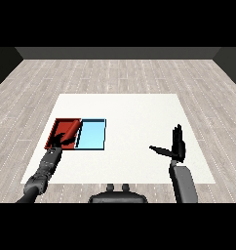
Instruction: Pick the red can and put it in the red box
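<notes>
My left robot hand (58, 140) sits over the near edge of the red tray (55, 128), with the red can (72, 131) tilted against it, slanting up and to the right toward the divider. The dark fingers appear to curl round the lower end of the can, so I judge the can is in hand, though the contact is small and hard to read. The can is already within the red tray's outline; whether it rests on the tray floor or hangs just above it, I cannot tell.

By my reading, the pick and the carry are done. What is left is letting go and drawing the hand clear.

The left forearm reaches forward from the lower left corner, angled up and slightly right, wrist over the tray's near rim. The light blue tray (92, 134) lies touching the red one on its right side. My right robot hand (177, 145) stands well apart over the white counter (129, 112), fingers straight and upright, thumb stretched leftward, holding nothing.
</notes>
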### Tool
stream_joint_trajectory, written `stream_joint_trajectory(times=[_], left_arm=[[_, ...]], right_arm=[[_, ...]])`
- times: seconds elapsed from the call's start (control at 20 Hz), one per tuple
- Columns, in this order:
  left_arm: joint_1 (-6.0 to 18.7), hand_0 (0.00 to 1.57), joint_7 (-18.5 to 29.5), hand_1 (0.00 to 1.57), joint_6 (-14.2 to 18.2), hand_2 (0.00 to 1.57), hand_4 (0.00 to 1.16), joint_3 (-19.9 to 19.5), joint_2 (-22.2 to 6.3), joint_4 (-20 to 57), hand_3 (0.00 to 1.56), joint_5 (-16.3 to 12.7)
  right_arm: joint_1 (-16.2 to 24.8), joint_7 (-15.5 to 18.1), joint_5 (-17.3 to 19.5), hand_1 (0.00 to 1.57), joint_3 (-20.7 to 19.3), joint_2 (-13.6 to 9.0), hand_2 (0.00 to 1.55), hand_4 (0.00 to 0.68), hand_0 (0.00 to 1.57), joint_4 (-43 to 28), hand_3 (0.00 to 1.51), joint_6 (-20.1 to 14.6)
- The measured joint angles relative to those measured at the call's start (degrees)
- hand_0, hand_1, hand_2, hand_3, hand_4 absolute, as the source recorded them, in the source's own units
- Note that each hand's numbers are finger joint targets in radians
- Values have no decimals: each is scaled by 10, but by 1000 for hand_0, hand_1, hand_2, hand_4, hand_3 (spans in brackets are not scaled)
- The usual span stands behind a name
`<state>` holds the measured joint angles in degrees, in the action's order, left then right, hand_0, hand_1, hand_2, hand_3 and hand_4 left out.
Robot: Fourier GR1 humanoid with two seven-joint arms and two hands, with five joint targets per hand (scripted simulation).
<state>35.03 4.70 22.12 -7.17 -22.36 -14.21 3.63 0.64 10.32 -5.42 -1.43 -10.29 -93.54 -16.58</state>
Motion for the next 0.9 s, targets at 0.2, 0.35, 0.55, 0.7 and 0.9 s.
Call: stream_joint_trajectory(times=[0.2,0.35,0.55,0.7,0.9], left_arm=[[18,0,-7,0,-18,0,0,3,-11,48,0,12],[30,0,-15,0,-30,0,0,-3,-23,70,0,12],[22,0,31,0,-54,0,0,-34,-36,66,0,-15],[8,0,93,0,-64,0,0,-65,-42,41,0,-45],[6,0,211,0,-115,0,0,-122,-33,-37,0,-110]], right_arm=[[-15,4,-4,0,-7,-4,0,0,0,14,0,7],[-17,4,-1,0,-5,-1,0,0,0,8,0,5],[-11,0,-2,0,-5,-5,0,0,0,-6,0,10],[-1,1,-3,0,-3,-5,0,0,0,-30,0,15],[6,4,-14,0,1,-9,0,0,0,-54,0,31]])
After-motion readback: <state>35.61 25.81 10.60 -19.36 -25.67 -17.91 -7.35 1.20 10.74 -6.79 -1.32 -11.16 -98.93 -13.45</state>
